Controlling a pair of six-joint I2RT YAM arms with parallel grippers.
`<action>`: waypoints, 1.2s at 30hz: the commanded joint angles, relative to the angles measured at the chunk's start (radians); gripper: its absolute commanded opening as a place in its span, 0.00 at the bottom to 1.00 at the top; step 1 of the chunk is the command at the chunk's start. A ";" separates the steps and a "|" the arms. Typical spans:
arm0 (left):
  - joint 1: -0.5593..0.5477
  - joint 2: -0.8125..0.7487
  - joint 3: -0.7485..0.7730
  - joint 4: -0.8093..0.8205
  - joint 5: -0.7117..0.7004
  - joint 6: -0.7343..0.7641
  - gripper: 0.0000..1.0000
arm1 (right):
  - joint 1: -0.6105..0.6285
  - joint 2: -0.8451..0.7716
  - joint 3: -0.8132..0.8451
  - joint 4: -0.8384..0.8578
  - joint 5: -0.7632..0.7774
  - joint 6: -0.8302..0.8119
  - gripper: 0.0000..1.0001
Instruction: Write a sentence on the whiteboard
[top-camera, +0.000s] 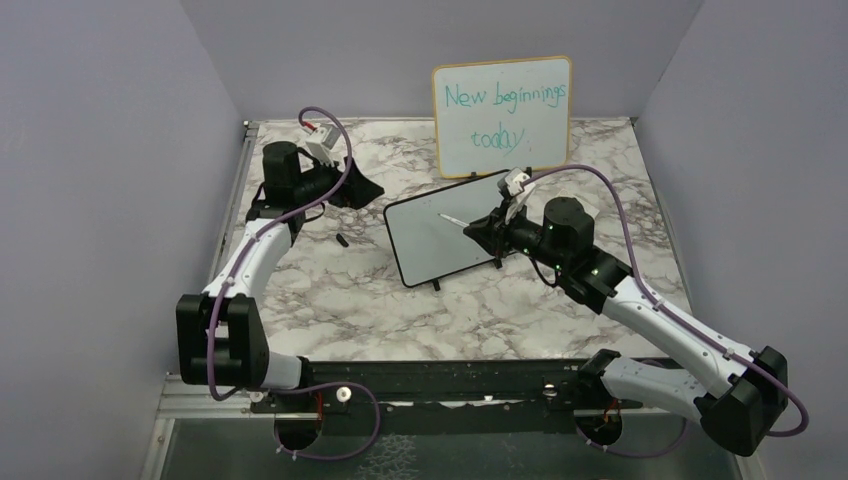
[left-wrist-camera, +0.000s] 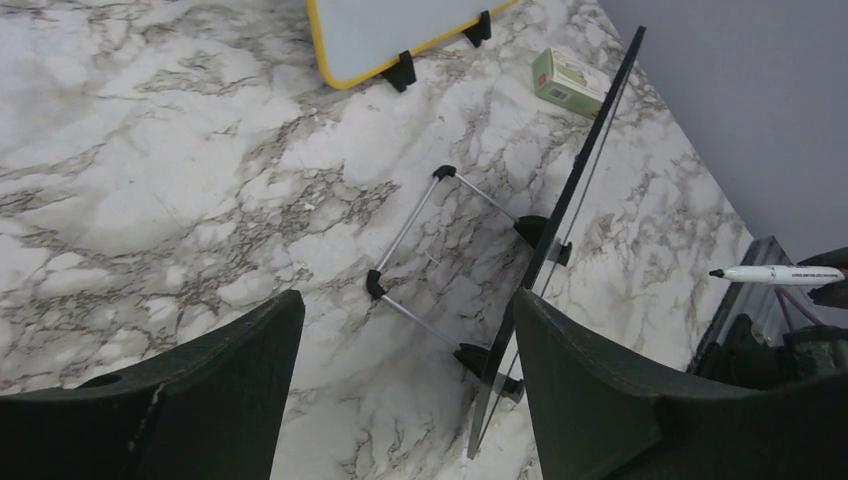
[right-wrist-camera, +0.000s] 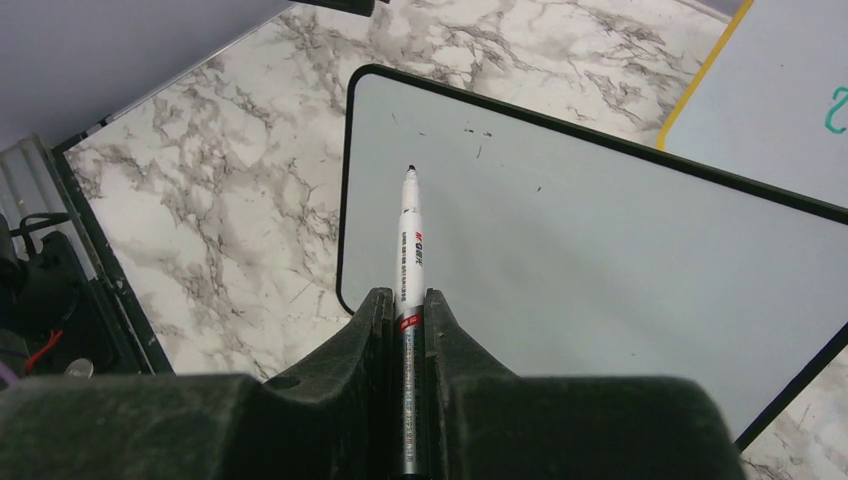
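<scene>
The whiteboard (top-camera: 445, 240) stands on its wire stand (left-wrist-camera: 425, 245) in the middle of the marble table (top-camera: 330, 310), leaning back so its blank face looks toward the right gripper (right-wrist-camera: 405, 300). That gripper is clamped on a marker (right-wrist-camera: 408, 235), tip aimed near the board's upper left corner, likely where a sentence should start. The left gripper (left-wrist-camera: 405, 330) hovers behind the board's edge with jaws wide, probably to steady it against the push of writing
</scene>
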 joint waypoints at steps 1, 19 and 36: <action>0.004 0.080 0.077 0.053 0.223 -0.014 0.74 | 0.010 -0.002 0.029 0.009 0.023 -0.017 0.01; -0.060 0.182 0.035 0.139 0.373 -0.041 0.51 | 0.018 -0.001 0.020 0.013 0.026 -0.023 0.00; -0.079 0.142 -0.018 0.138 0.398 -0.017 0.18 | 0.028 -0.001 0.028 -0.004 0.046 -0.028 0.01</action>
